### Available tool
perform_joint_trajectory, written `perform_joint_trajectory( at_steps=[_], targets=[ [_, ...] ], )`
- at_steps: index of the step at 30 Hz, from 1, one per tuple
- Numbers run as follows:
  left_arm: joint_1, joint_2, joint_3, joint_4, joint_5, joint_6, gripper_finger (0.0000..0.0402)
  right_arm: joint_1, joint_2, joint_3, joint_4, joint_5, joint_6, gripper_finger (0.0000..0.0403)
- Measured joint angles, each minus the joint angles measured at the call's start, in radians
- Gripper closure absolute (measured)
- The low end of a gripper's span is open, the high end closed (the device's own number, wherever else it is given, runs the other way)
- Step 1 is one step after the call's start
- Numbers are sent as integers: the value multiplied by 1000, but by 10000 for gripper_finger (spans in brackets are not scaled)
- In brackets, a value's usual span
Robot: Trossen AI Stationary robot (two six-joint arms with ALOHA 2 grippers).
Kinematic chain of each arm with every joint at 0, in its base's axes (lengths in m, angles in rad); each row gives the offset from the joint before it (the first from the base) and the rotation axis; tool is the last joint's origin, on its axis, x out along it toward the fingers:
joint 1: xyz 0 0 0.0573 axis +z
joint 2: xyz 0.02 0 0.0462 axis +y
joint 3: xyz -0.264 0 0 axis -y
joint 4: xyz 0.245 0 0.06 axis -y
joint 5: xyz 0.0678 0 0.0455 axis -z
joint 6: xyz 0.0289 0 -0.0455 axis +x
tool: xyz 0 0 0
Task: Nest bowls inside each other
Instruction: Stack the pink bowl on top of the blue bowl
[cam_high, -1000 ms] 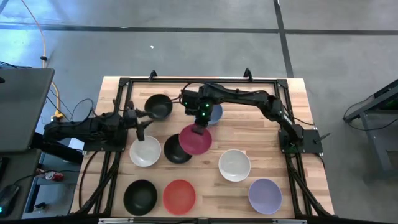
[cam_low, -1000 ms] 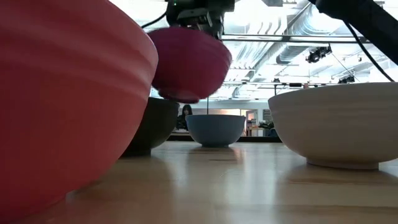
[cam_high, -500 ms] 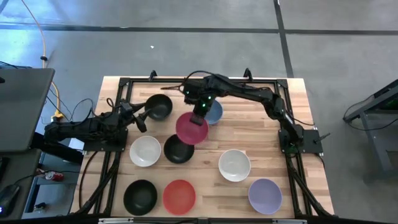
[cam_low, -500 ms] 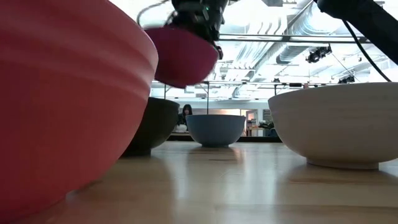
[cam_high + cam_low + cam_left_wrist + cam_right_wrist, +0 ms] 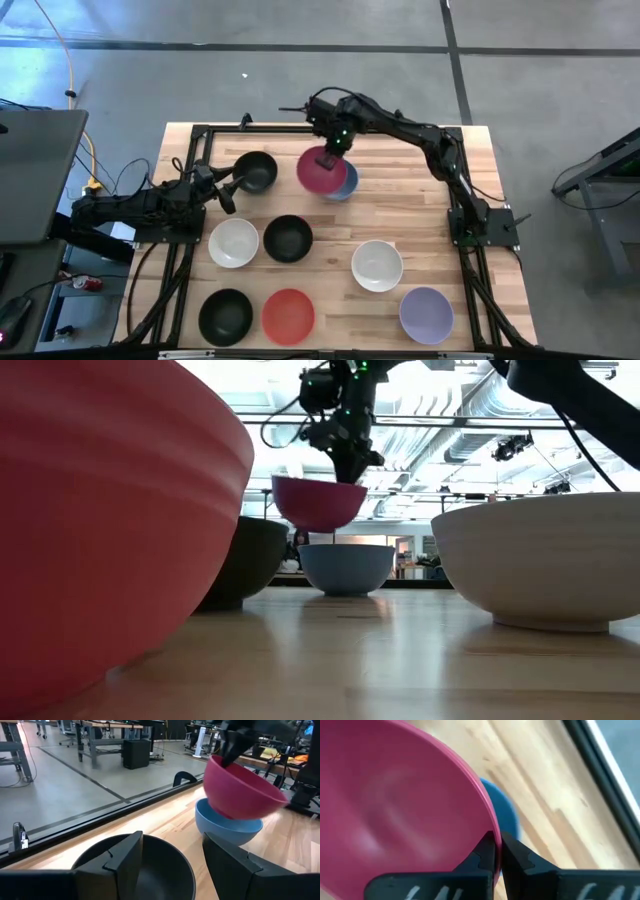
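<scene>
Right gripper (image 5: 334, 150) pinches the rim of the magenta bowl (image 5: 322, 171), fingers pressed together on the edge so the bowl hangs free beneath. Bowl hovers over the blue bowl (image 5: 347, 183), at about 12 o'clock on the table (image 5: 420, 210), tilted and offset toward 9 o'clock, so not yet seated. Likely lining up to nest. Left gripper (image 5: 226, 188) waits with fingers spread at 9 o'clock, just beside a black bowl (image 5: 256, 171).
</scene>
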Motion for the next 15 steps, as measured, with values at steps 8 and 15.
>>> perform_joint_trajectory(
  at_steps=[8, 15],
  targets=[
    [0, 0, 0, 0, 4, 0, 204, -58, 15, -1, -36, 11, 4, 403],
    [0, 0, 0, 1, 22, 0, 204, -59, 81, -1, -57, -37, -13, 403]
  ],
)
